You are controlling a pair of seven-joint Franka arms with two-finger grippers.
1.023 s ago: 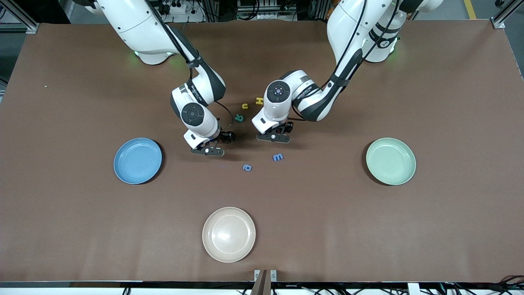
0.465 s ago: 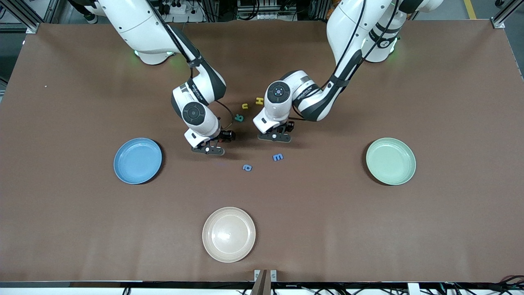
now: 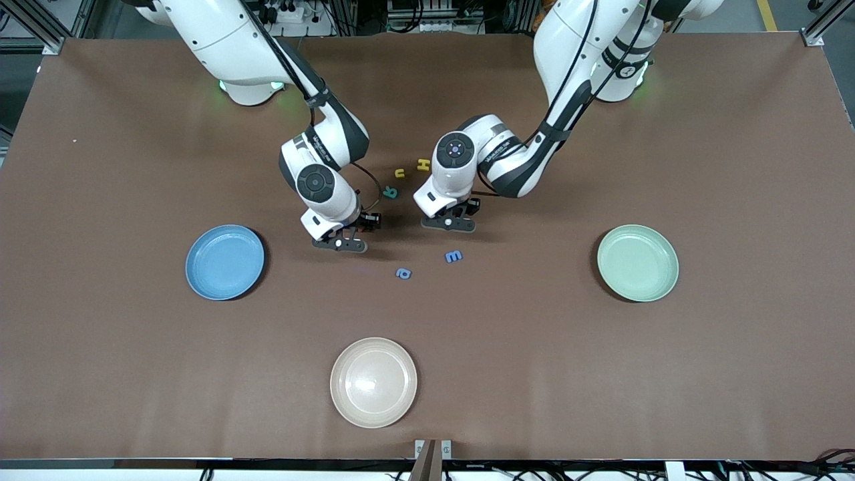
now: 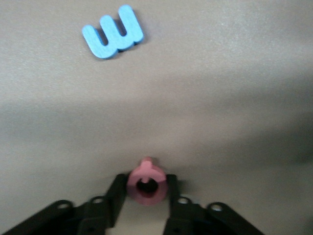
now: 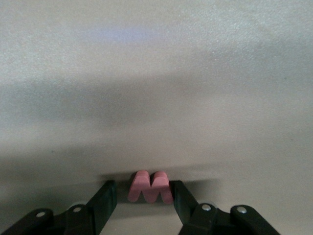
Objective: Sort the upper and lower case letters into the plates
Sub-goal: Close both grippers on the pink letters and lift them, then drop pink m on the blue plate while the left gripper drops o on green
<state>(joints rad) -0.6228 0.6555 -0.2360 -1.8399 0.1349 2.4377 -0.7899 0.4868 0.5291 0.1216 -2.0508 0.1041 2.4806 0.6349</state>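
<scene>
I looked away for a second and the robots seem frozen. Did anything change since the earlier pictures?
Yes, both grippers' fingers closed in. The grippers themselves barely moved. Both stay low at the table, the left around a pink round letter, the right around a pink M. The blue plate, green plate and loose letters stayed put.

sky blue plate (image 3: 224,262), mint green plate (image 3: 638,262), beige plate (image 3: 373,381), brown table (image 3: 735,167).
</scene>
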